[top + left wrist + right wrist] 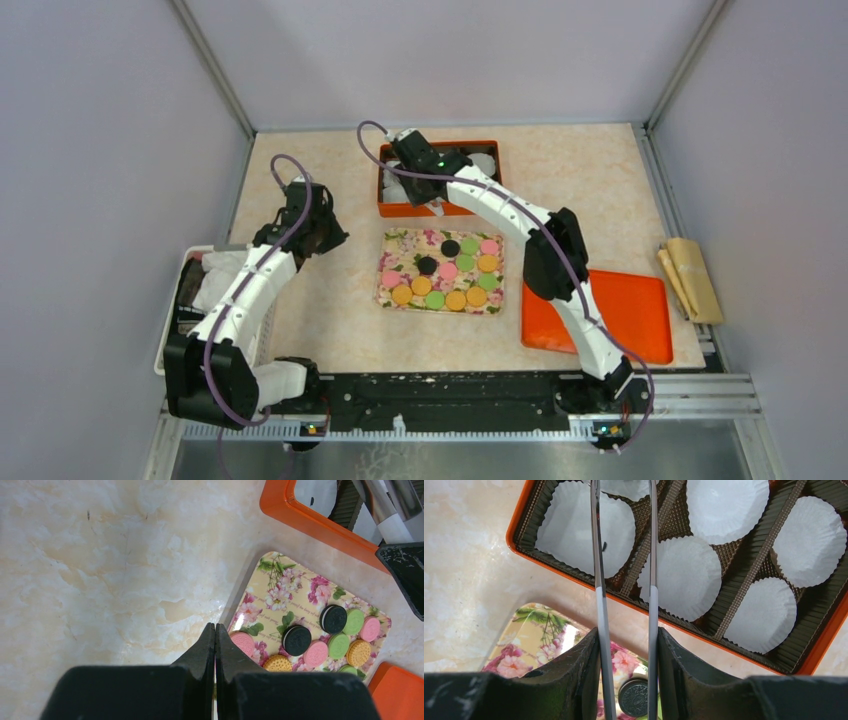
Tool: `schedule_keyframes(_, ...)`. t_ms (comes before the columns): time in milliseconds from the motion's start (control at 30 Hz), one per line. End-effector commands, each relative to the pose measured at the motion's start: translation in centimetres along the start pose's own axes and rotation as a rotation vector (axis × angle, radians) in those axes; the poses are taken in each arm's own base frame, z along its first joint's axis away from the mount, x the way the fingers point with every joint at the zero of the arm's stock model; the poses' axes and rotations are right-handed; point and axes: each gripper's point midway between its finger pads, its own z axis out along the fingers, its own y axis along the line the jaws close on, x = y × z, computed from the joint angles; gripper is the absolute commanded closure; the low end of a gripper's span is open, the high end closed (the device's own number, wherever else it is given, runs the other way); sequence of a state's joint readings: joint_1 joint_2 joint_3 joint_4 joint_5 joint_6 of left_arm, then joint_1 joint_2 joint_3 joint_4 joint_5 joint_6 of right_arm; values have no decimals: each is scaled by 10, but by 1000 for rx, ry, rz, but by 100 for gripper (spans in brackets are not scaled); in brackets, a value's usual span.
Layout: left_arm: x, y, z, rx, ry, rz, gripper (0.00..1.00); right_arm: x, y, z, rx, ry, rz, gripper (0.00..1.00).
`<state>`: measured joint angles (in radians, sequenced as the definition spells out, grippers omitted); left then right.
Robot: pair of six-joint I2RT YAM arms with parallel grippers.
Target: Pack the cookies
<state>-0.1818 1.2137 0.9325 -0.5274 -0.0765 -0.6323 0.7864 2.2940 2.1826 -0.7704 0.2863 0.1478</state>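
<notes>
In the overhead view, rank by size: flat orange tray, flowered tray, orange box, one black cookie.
1. flat orange tray
2. flowered tray and orange box: too alike to rank
3. black cookie

- The table (pixel 330 320) holds centre stage: a pale marbled top, cream with peach veining, glossy under soft, even light.
- Behind the table stands the back wall (pixel 440 50), plain and pale lilac-grey.
- Left of the table is the left wall (pixel 90 150), the same flat panel, and the right wall (pixel 770 120) matches it on the table's other side.
- From the table's two far corners rise slim metal strips, the left post (pixel 213 65) and the right post (pixel 684 60), covering the joins between panels.
- Along the table's near edge runs a black rail (pixel 450 400), and a ribbed aluminium rail (pixel 690 395) shows beside it towards the right.
- Below that near edge, a dull grey metal floor strip (pixel 450 460) fills the bottom.
</notes>
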Motion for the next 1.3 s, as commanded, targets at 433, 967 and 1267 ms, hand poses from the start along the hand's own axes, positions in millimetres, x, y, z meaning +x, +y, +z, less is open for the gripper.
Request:
schedule_keyframes(433,-17,-8,-10,29,-54,-1,100,-48,-8,-17,18,-141,19,59)
schedule_keyframes(967,-21,-10,-13,40,-69,3,100,-62,-16,-63,5,-221,64,59)
schedule_keyframes(1267,-20,-12,-9,41,-58,-5,100,-21,-5,-138,-14,-229,36,59)
